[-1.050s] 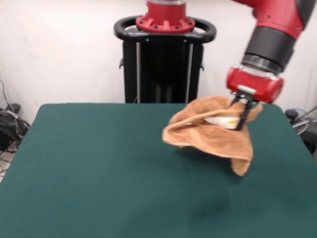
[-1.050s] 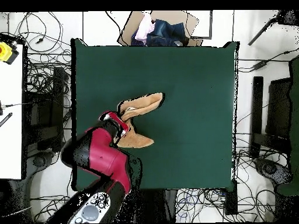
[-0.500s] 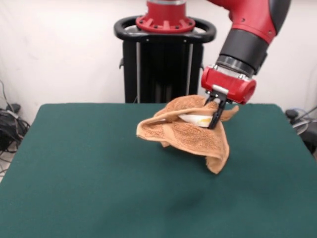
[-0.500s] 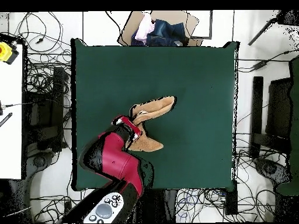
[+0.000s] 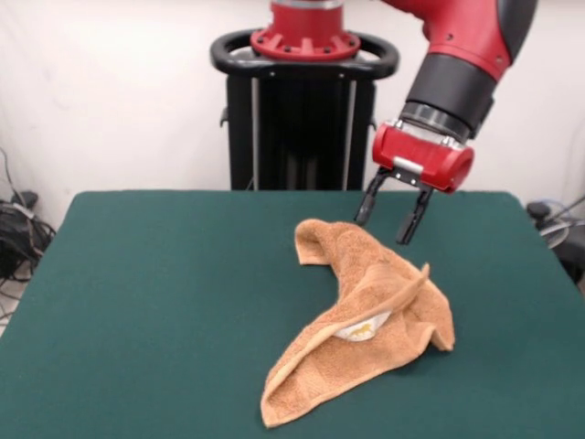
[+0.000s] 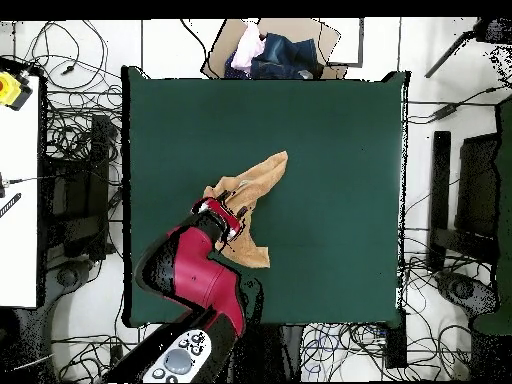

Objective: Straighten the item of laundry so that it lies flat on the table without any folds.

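Hand: the hand hangs above the bench with its two fingers spread apart and nothing between them; it is clear of the cloth, well above the towel's middle.
Towel: the towel lies crumpled on the bench, right of centre in the front view, running from a bunched hump near the far edge down to a pointed corner toward the near edge.
Folds: one long flap is doubled over along the towel's length, and a white tag peeks out from under it at the middle.
Overhead: the towel shows as a narrow bent strip, part of it hidden under the arm.
Task state: by my reading not done; the cloth is folded, far from flat.
Risk, double grab: closing on the hump would likely pinch two layers, so a pull drags the fold along instead of opening it.
Risk, bunching: a pull without a lift could rumple the terry on the felt-like top.
Risk, edge: a long drag toward the bench's right edge could spill a corner over.
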`<state>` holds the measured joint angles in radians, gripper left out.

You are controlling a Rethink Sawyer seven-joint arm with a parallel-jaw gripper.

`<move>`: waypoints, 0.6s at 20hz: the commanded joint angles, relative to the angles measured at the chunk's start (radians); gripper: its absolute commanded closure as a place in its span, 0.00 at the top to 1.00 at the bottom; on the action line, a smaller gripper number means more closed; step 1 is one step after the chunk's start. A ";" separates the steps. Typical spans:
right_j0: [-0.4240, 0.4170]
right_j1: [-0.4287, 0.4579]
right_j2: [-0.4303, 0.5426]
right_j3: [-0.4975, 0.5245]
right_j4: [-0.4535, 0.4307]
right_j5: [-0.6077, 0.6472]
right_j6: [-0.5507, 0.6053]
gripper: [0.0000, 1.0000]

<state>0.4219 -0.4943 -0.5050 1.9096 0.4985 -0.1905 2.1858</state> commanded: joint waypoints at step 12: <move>-0.056 0.021 0.191 0.027 -0.055 -0.107 0.217 1.00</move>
<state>0.4158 -0.4945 -0.4908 1.9095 0.4959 -0.2407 2.1858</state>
